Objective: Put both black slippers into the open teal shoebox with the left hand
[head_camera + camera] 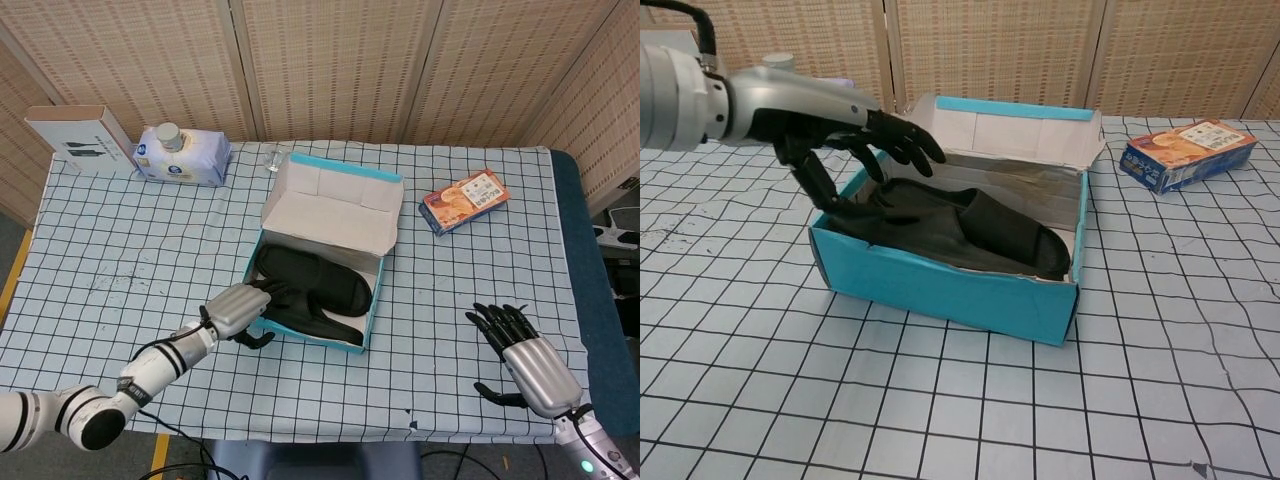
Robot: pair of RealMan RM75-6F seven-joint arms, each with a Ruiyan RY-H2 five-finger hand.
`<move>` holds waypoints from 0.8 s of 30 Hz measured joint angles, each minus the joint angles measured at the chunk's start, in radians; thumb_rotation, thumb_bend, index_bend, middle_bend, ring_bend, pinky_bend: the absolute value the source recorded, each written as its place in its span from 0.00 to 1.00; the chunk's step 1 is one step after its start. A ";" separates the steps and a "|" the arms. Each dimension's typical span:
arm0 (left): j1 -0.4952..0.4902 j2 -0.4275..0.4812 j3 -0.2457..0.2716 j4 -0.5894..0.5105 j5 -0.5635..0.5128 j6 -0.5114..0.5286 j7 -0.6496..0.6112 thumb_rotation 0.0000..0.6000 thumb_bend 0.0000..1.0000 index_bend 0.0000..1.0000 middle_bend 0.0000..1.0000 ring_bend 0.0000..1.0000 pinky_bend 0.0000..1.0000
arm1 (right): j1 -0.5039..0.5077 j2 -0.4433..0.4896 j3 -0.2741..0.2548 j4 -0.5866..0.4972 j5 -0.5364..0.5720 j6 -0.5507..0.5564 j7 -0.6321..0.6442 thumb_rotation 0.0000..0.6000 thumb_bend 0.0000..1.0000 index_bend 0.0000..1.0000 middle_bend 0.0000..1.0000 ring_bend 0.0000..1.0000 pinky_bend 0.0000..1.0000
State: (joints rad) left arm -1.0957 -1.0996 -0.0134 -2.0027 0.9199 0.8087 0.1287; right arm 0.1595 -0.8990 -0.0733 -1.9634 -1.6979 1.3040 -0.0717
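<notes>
Both black slippers [308, 293] [965, 232] lie inside the open teal shoebox [355, 338] [950, 296], one partly over the other, the top one's heel end near the box's left wall. My left hand [240, 311] [835, 120] hovers just outside the box's left end with its fingers spread and nothing in them. My right hand [522, 356] rests open near the table's front right corner, far from the box; the chest view does not show it.
The box's lid [335, 203] stands upright behind it. An orange snack box [464, 200] [1186, 153] lies to the right. A wipes pack [182, 156] and a white carton [80, 138] sit at the back left. The checked cloth covers the table [120, 260].
</notes>
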 measured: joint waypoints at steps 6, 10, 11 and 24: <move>0.205 -0.049 0.107 0.026 0.370 0.206 0.067 1.00 0.43 0.20 0.13 0.00 0.03 | 0.004 0.003 -0.004 -0.005 0.002 -0.011 -0.007 0.87 0.15 0.00 0.00 0.00 0.00; 0.314 -0.086 0.178 0.086 0.491 0.284 0.093 1.00 0.43 0.21 0.08 0.00 0.02 | 0.005 0.002 -0.005 -0.015 -0.004 -0.013 -0.017 0.87 0.15 0.00 0.00 0.00 0.00; 0.324 -0.093 0.184 0.095 0.496 0.281 0.095 1.00 0.43 0.20 0.07 0.00 0.02 | 0.005 0.002 -0.006 -0.018 -0.006 -0.013 -0.019 0.87 0.15 0.00 0.00 0.00 0.00; 0.353 -0.183 0.109 0.161 0.502 0.273 0.217 1.00 0.43 0.00 0.00 0.00 0.01 | 0.007 -0.001 -0.007 -0.029 -0.003 -0.019 -0.038 0.87 0.15 0.00 0.00 0.00 0.00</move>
State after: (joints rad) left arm -0.7430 -1.2830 0.0957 -1.8417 1.4224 1.0820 0.3456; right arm 0.1663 -0.9001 -0.0798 -1.9921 -1.7007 1.2851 -0.1094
